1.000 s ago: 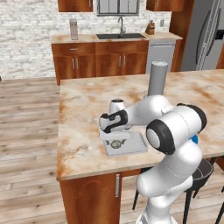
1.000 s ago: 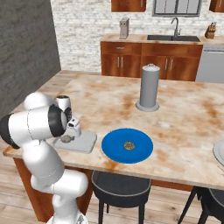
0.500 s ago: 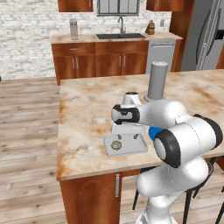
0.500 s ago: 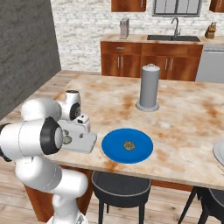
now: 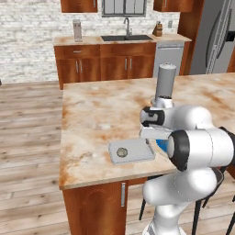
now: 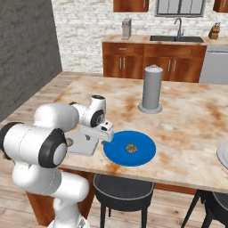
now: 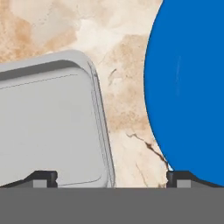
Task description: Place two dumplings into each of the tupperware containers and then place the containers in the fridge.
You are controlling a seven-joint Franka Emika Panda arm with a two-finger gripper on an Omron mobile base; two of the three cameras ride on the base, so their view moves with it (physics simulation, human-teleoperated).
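Gripper [image 7: 112, 178] jaws stand fully apart and hold nothing, poised over bare counter [image 7: 127, 109] between the light grey container [image 7: 48, 127] and the blue plate [image 7: 188, 87]. One dumpling [image 5: 122, 151] lies in that container; another dumpling [image 6: 131, 147] sits on the plate. Risk: an off-centre descent could nudge the round dumpling so that it rolls across the plate, or a fingertip could strike the plate's rim.

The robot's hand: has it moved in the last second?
Yes. The gripper swung away from the light grey container toward the blue plate.
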